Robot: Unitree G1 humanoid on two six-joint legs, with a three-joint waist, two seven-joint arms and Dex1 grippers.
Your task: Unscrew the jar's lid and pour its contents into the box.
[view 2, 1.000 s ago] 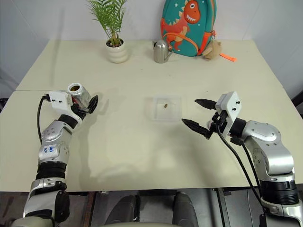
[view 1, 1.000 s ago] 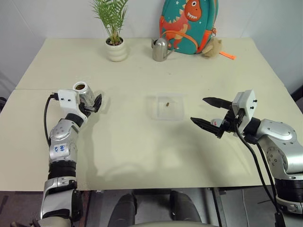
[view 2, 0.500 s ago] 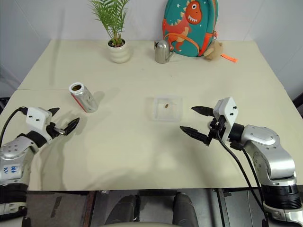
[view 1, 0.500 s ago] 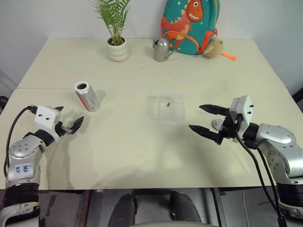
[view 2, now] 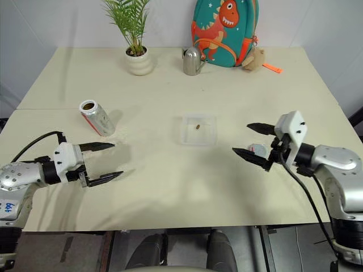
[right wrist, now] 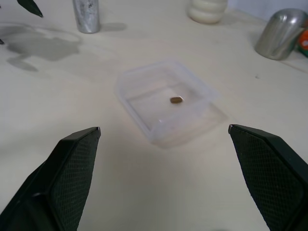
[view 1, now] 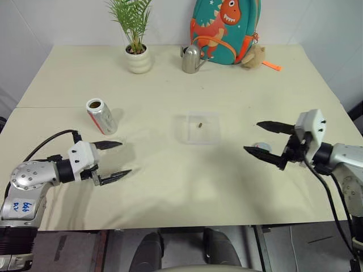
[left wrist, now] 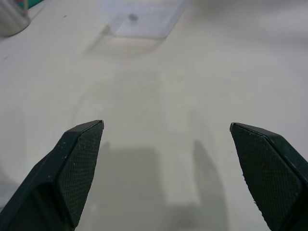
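Jar (view 1: pixel 101 115) with red-and-white strip, lettering unreadable, upright beyond spread left hand (view 1: pixel 114 160); right hand (view 1: pixel 264 140) spread too.

On the bench (view 1: pixel 170 187): one jar (view 1: pixel 101 115), one lid (view 1: pixel 262 147), one clear box (view 1: pixel 202 127) with one brown pellet (view 1: pixel 200 124), one potted plant (view 1: pixel 136 39), one watering can (view 1: pixel 191 59), one backpack (view 1: pixel 222 29), one small plush toy (view 1: pixel 253 56), two pincers (view 1: pixel 114 159) (view 1: pixel 264 139).

The open silvery jar (view 1: pixel 101 115) stands upright toward the table's (view 1: pixel 170 192) left edge. The clear box (view 1: pixel 202 128), mid-table, holds a brown pellet (view 1: pixel 200 124). The grey lid (view 2: pixel 258 151) apparently lies flat toward the right edge.
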